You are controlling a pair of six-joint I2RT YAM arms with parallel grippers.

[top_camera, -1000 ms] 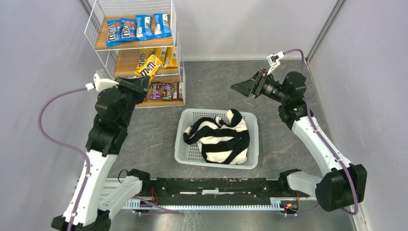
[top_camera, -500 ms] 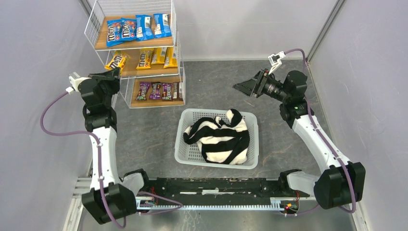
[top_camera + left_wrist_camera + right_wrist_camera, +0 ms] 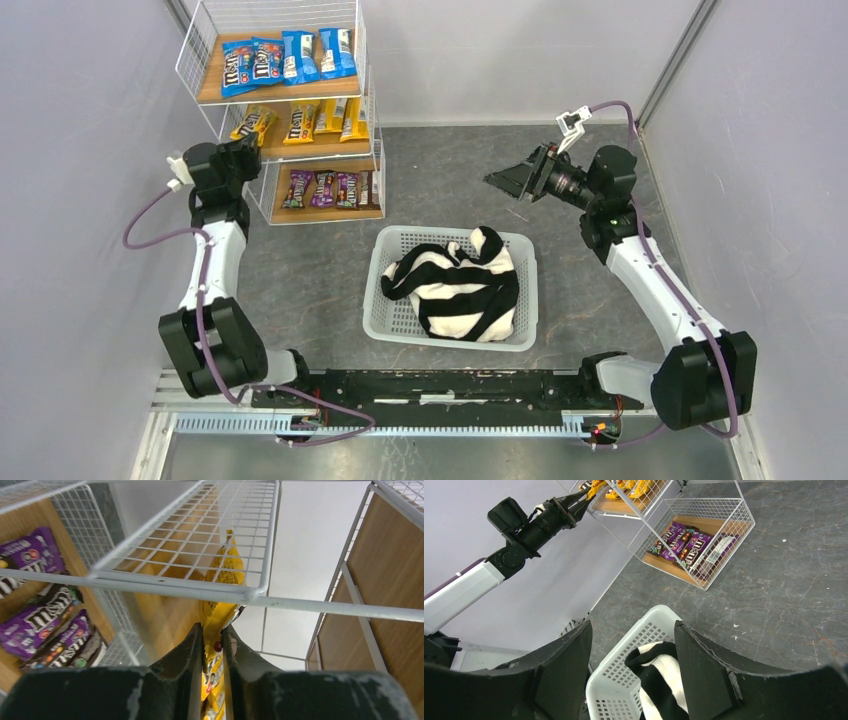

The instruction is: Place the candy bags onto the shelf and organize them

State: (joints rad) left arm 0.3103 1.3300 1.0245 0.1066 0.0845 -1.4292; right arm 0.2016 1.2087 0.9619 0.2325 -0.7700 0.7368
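The shelf (image 3: 208, 92) stands at the back left, with blue candy bags (image 3: 285, 58) on its top board, yellow ones (image 3: 320, 118) on the middle board and purple-brown ones (image 3: 335, 188) on the lowest. My left gripper (image 3: 245, 148) is at the shelf's left side, level with the middle board, shut on a yellow candy bag (image 3: 250, 124). The left wrist view shows this bag (image 3: 216, 617) pinched between the fingers (image 3: 213, 630) and reaching in under the wire mesh. My right gripper (image 3: 500, 180) hangs open and empty over the floor at the right.
A white plastic basket (image 3: 390, 320) sits mid-table with a black-and-white striped cloth (image 3: 455, 285) in it. In the right wrist view the basket (image 3: 624, 680) lies below the open fingers (image 3: 632, 625), with the purple bags (image 3: 684, 545) beyond. Grey walls close in on both sides.
My left arm has swung from the front of the shelf round to its left side, carrying the yellow bag to the left end of the middle board. The right arm has hardly moved.
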